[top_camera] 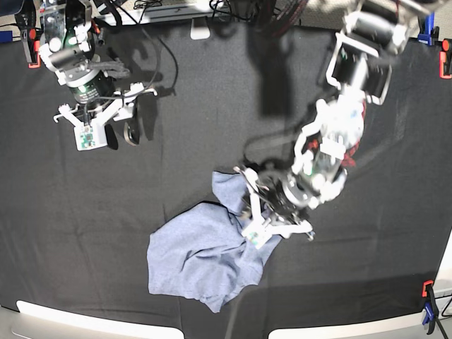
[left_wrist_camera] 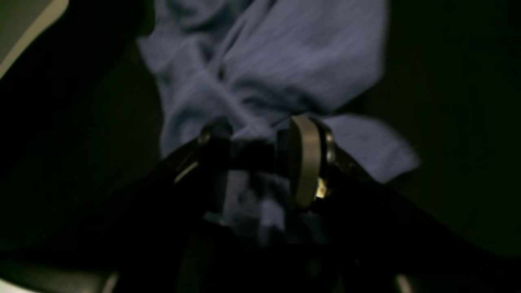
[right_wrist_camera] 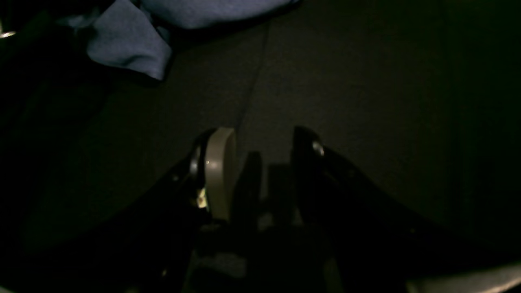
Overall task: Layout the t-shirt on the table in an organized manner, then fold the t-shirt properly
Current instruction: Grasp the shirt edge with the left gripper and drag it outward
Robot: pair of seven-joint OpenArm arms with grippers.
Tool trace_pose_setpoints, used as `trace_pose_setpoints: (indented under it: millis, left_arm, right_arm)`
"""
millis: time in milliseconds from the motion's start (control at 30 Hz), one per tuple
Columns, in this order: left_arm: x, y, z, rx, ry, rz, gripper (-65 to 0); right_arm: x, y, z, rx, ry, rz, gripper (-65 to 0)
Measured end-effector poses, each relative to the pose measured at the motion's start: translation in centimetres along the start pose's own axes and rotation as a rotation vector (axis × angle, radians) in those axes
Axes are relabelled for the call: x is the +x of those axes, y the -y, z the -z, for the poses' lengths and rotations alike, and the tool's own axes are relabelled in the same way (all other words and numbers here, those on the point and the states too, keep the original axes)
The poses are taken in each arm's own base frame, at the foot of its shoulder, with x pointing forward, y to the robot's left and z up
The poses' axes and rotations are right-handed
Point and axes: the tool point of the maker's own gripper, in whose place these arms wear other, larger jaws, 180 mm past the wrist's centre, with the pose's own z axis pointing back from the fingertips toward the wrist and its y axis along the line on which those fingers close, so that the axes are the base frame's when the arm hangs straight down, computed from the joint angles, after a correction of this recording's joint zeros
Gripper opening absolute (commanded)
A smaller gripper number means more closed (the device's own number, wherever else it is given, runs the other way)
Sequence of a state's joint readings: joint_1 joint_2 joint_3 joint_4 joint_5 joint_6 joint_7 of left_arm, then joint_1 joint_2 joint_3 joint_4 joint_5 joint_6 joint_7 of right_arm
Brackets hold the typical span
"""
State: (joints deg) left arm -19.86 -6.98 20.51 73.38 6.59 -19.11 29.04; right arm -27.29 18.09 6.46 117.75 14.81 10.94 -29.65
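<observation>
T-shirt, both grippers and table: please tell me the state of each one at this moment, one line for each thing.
t-shirt: crumpled in a heap on the table, not laid flat, not folded.
left gripper: just above the t-shirt, fingers part open, nothing gripped yet.
right gripper: part open, empty, apart from the t-shirt, over bare cloth.
table: covered by black cloth, orange clamp holding the edge.

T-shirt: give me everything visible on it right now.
The t-shirt is light blue-grey, heathered, soft knit by the look. It lies crumpled and creased on the black table, near the front edge, not spread flat. No lettering shows. One loose flap sticks out toward the upper right. The left hand is just above the t-shirt, with its fingers part open, not yet holding it. The right hand hangs part open, well away from it.
</observation>
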Motion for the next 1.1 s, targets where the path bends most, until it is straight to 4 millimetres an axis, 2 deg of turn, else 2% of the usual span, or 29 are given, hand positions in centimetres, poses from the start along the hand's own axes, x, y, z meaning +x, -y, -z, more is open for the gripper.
trace_pose_setpoints:
  millis: [167, 233, 300, 400, 467, 567, 700, 767, 833, 900, 1100]
  left_arm:
    - [-1.4, -0.7, 0.7, 0.016, -0.061, 0.005, -43.8]
    - [-1.5, -0.9, 0.6, 0.021, -0.064, 0.012, -52.1]
    - [-1.6, -1.0, 0.6, 0.03, -0.072, 0.029, -65.0]
    - [-1.7, -1.2, 0.6, 0.032, -0.073, 0.029, -65.0]
    - [-1.6, -3.0, 0.4, 0.141, -0.067, -0.035, -65.0]
    - [-2.0, -8.1, -1.5, 0.357, -0.059, -0.105, -65.0]
    - [-6.0, -16.3, -6.3, 0.609, -0.134, -0.166, -65.0]
    - [-8.3, -19.6, -8.9, 0.684, -0.163, -0.21, -65.0]
    - [-10.3, -21.6, -11.0, 0.718, -0.165, -0.319, -65.0]
    - [-12.2, -22.3, -12.3, 0.718, -0.17, -0.392, -65.0]
    - [-16.6, -20.8, -14.2, 0.677, -0.176, -0.398, -65.0]
  right_arm:
    - [0.1, 0.0, 0.0, -0.001, 0.003, 0.0, -41.4]
    - [0.3, 0.1, 0.1, -0.002, 0.008, -0.001, -41.4]
    - [0.3, 0.1, 0.1, -0.002, 0.009, -0.001, -41.4]
    - [0.3, 0.1, 0.1, -0.002, 0.01, -0.001, -41.4]
    - [0.4, 0.1, 0.1, -0.002, 0.011, -0.001, -41.4]
    - [0.3, 0.1, 0.1, -0.002, 0.008, -0.001, -41.4]
    - [0.3, 0.1, 0.1, -0.002, 0.009, -0.002, -41.4]
    - [0.4, 0.1, 0.1, 0.0, 0.011, 0.001, -41.4]
    - [0.4, 0.1, 0.1, -0.001, 0.012, 0.001, -41.4]
    - [0.5, 0.1, 0.1, -0.001, 0.014, 0.0, -41.4]
    - [1.4, 0.3, 0.5, -0.005, 0.039, -0.004, -41.4]
